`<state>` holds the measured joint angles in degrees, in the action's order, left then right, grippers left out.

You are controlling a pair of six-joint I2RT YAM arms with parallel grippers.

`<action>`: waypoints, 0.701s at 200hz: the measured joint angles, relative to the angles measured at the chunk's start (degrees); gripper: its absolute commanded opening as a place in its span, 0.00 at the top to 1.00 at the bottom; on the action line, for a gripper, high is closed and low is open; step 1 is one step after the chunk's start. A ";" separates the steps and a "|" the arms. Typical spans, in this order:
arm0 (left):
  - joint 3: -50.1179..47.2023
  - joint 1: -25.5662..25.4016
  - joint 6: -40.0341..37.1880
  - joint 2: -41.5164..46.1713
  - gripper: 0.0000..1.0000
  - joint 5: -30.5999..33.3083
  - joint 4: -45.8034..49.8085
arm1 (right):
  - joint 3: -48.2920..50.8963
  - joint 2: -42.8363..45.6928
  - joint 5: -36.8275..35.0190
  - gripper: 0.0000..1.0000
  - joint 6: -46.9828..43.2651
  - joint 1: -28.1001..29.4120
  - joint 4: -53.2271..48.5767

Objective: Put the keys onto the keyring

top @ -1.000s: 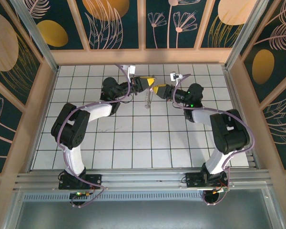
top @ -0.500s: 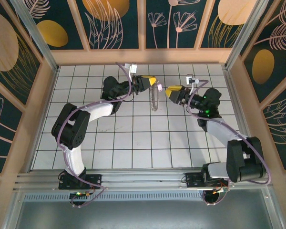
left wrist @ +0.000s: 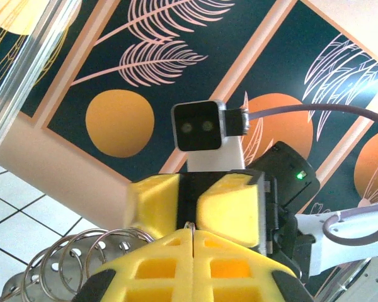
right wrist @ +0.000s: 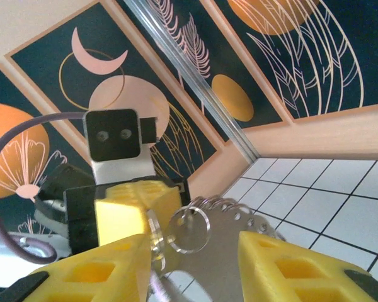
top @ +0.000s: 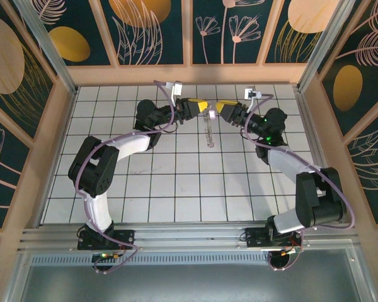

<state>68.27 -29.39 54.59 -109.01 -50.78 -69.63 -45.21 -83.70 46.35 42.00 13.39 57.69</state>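
My left gripper [top: 203, 106] is shut on the edge of a thin metal ring, the keyring [left wrist: 193, 228], held up above the tiled floor. Below it hangs a grey perforated metal plate [right wrist: 239, 245] carrying several wire rings [left wrist: 69, 258]. A tiny pale pinkish piece [top: 210, 116], the key as far as I can tell, sits at the top of that bunch. My right gripper [top: 220, 108] faces the left one tip to tip and stands open. Its yellow fingers [right wrist: 290, 264] are still short of the plate and the rings.
The white tiled floor [top: 176, 182] lies under both arms. Wooden walls [top: 189, 74] with dark floral panels close the back and sides. Purple cables [top: 164, 91] loop over both wrists. A metal rail [top: 189, 236] runs along the near edge.
The right gripper drew back to the right from the left one, then came in again, higher, and is now tip to tip with it. The hanging bunch shifted slightly right.
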 measured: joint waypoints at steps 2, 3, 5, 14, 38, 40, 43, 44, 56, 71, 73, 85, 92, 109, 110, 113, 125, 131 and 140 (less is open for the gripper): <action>0.00 0.00 -0.02 0.00 1.00 -0.02 0.00 | -0.07 -0.28 -0.04 0.60 0.26 0.09 0.15; 0.00 0.00 0.00 0.00 1.00 -0.02 -0.02 | -0.11 -0.37 -0.07 0.60 0.33 0.11 0.22; 0.00 0.00 -0.02 0.00 1.00 0.00 0.00 | -0.22 -0.61 -0.09 0.61 0.48 0.17 0.39; 0.00 -0.07 -0.02 0.00 1.00 -0.15 0.00 | -0.61 -1.62 -0.26 0.61 1.16 0.59 1.05; 0.00 -0.26 -0.02 0.00 1.00 -0.17 0.22 | -1.20 -3.06 -0.46 0.64 2.51 1.66 2.43; 0.00 -0.26 -0.02 0.00 1.00 -0.15 0.22 | -1.22 -3.10 -0.52 0.64 2.49 1.70 2.51; 0.00 -0.24 -0.02 0.00 1.00 -0.17 0.22 | -1.27 -3.17 -0.50 0.64 2.60 1.73 2.60; 0.02 -0.24 -0.02 0.00 1.00 -0.15 0.22 | -1.29 -3.21 -0.50 0.64 2.64 1.73 2.62; 0.04 -0.20 -0.02 0.00 1.00 -0.15 0.22 | -1.44 -3.48 -0.52 0.65 3.13 1.84 3.08; 0.07 -0.20 -0.02 0.00 1.00 -0.15 0.24 | -1.46 -3.58 -0.76 0.66 3.39 1.88 3.48; 0.07 -0.20 -0.02 0.00 1.00 -0.15 0.22 | -1.49 -3.58 -0.83 0.66 3.39 1.92 3.48; 0.07 -0.20 -0.02 0.00 1.00 -0.13 0.22 | -1.57 -3.61 -0.94 0.66 3.41 2.01 3.48; 0.11 -0.20 -0.02 0.00 1.00 -0.13 0.22 | -1.66 -3.61 -0.98 0.65 3.41 2.03 3.50; 0.11 -0.20 -0.02 0.00 1.00 -0.15 0.20 | -1.66 -3.61 -1.38 0.62 3.52 2.05 3.63; 0.11 -0.20 -0.02 0.00 1.00 -0.15 0.20 | -1.68 -3.61 -1.40 0.62 3.48 2.05 3.65; 0.13 -0.20 -0.02 0.00 1.00 -0.15 0.20 | -1.66 -3.61 -1.46 0.62 3.56 2.03 3.67; 0.13 -0.20 -0.02 0.00 1.00 -0.17 0.22 | -1.66 -3.61 -1.95 0.62 3.56 2.05 3.87; 0.13 -0.22 -0.02 0.00 1.00 -0.20 0.26 | -1.66 -3.58 -2.16 0.62 3.58 2.03 4.04; 0.13 -0.26 -0.02 0.00 1.00 -0.20 0.42 | -1.49 -3.56 -2.62 0.63 3.78 2.03 4.79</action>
<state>68.40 -29.65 54.57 -109.01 -50.98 -69.21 -46.70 -87.26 43.72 45.78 15.42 62.48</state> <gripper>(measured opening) 0.050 0.378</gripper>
